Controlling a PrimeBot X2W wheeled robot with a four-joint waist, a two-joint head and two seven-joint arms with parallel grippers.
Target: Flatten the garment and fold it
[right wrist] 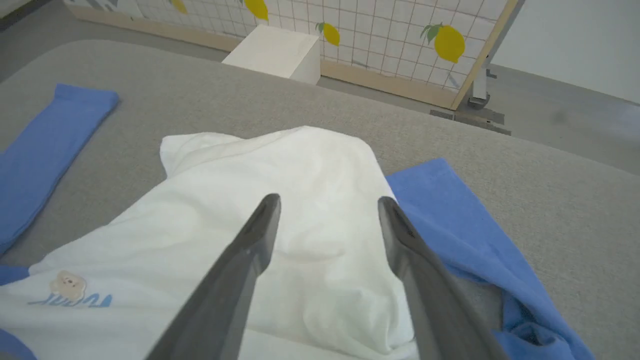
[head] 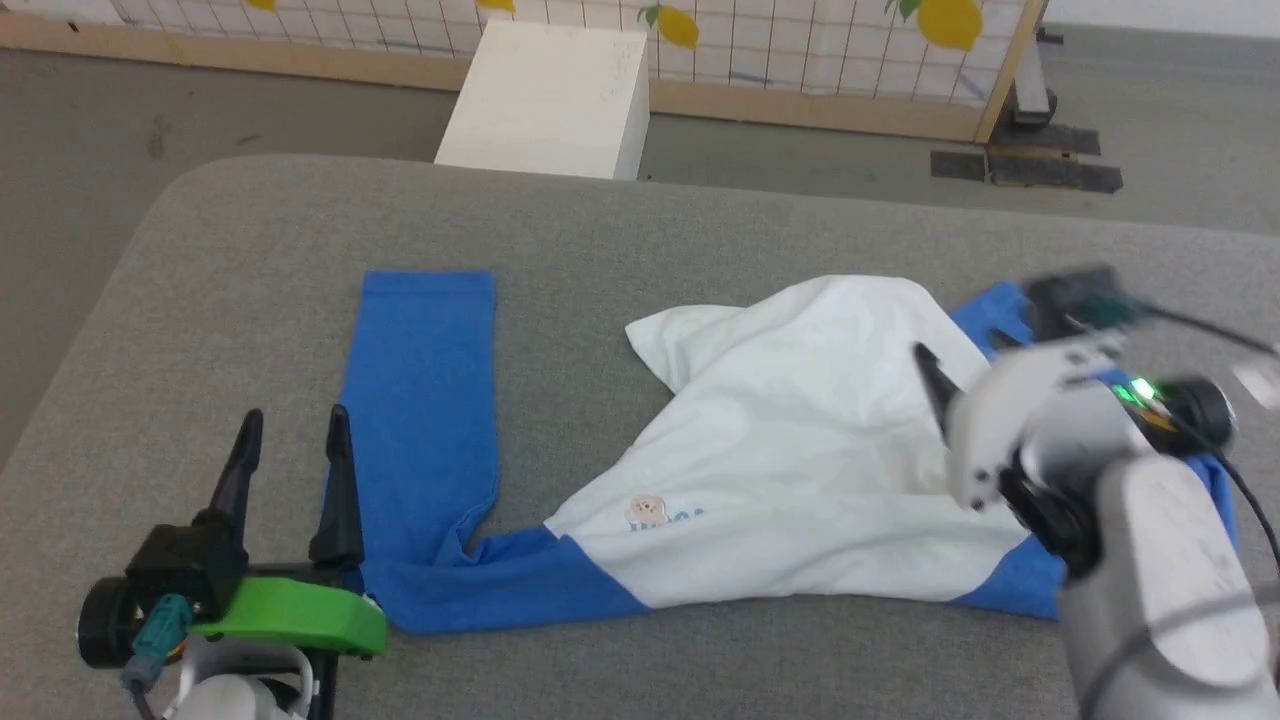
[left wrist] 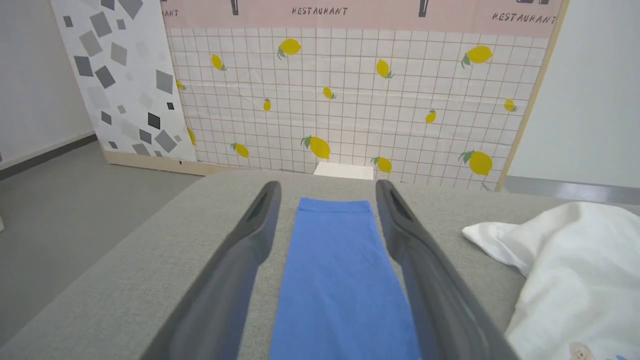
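Garment [head: 800, 450] is on the grey padded table [head: 250, 230], not flat. White body is bunched in a hump mid-right. One blue sleeve [head: 425, 400] is laid straight on robot's L, pointing away.

L pincer [head: 292, 440] is spread, nothing in it. Head view: its R finger overlaps the sleeve edge, L finger is over bare table. L wrist view: sleeve runs between the fingers; can't tell if they touch cloth.

R pincer [right wrist: 328, 201] is spread and empty above the white hump, clear in R wrist view. In head view it's motion-blurred: one finger readable, the other all but its tip hidden behind the wrist housing.

R wrist view gives the second sleeve [right wrist: 450, 215] beside the hump, crumpled at its near end. In head view it's mostly hidden behind the R arm.

Bear print [head: 647, 511] w/ light-blue lettering sits near the white's lower edge. Text is too small to read, and L wrist view cuts it off at the frame bottom.

L wrist view shows the lemon-grid panel [left wrist: 350, 100] full height w/ "RESTAURANT" header; head view crops it. White box [head: 550, 95] stands on the floor beyond the table.
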